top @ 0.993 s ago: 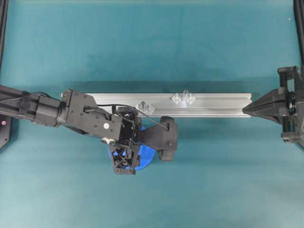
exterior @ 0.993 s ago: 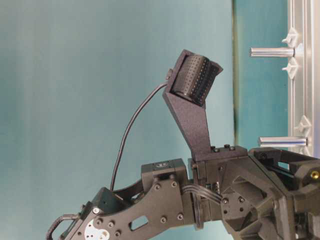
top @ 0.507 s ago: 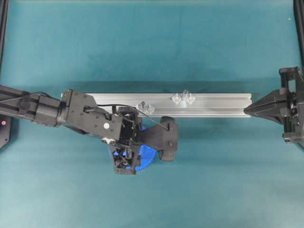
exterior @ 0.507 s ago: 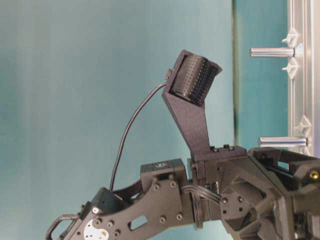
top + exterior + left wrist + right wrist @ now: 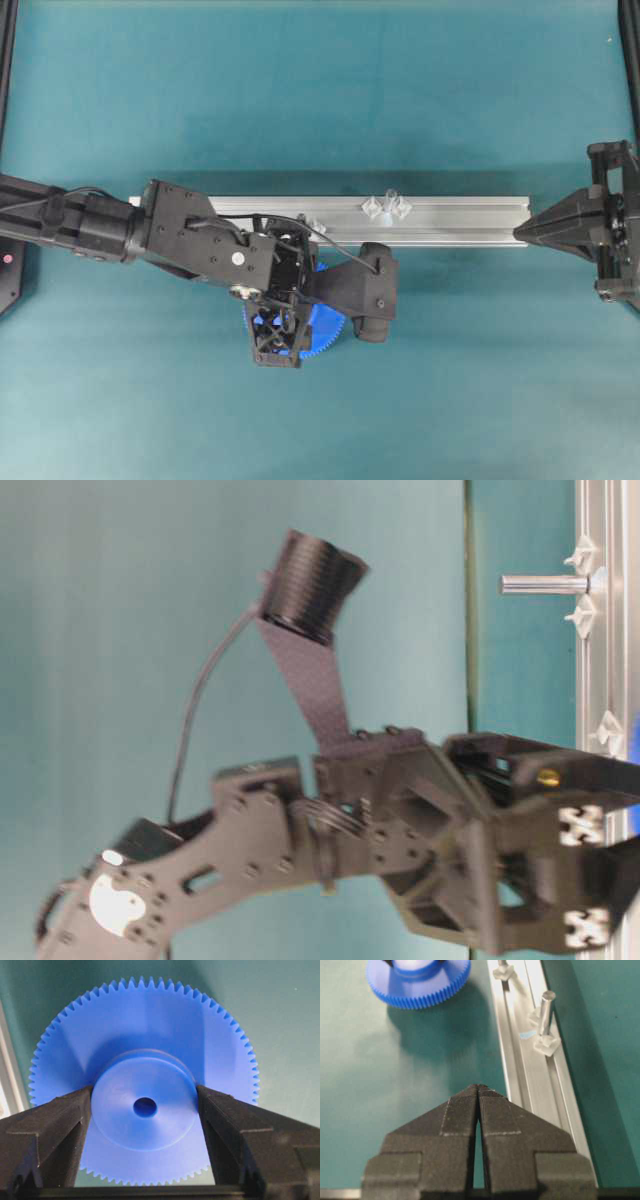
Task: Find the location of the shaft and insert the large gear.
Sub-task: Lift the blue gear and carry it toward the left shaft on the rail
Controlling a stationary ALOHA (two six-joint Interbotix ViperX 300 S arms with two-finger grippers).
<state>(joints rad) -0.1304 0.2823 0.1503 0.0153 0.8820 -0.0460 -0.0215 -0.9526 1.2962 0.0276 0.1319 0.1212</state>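
large gear [image 5: 145,1105]: blue, toothed, raised hub | shaft [image 5: 545,1010]: silvery pin, upright between clear mounts

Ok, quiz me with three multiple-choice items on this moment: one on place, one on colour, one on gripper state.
1. Where is the shaft?
A. on the rail
B. on the cloth
C. in the right gripper

2. What colour is the gear?
A. red
B. blue
C. white

3. What is the left gripper doing?
A. hanging open over the rail
B. shut on nothing
C. gripping the gear's hub

Answers:
1 A, the pin stands upright between two clear mounts on the rail.
2 B, bright blue in the left wrist view.
3 C, both fingers press the hub's sides.
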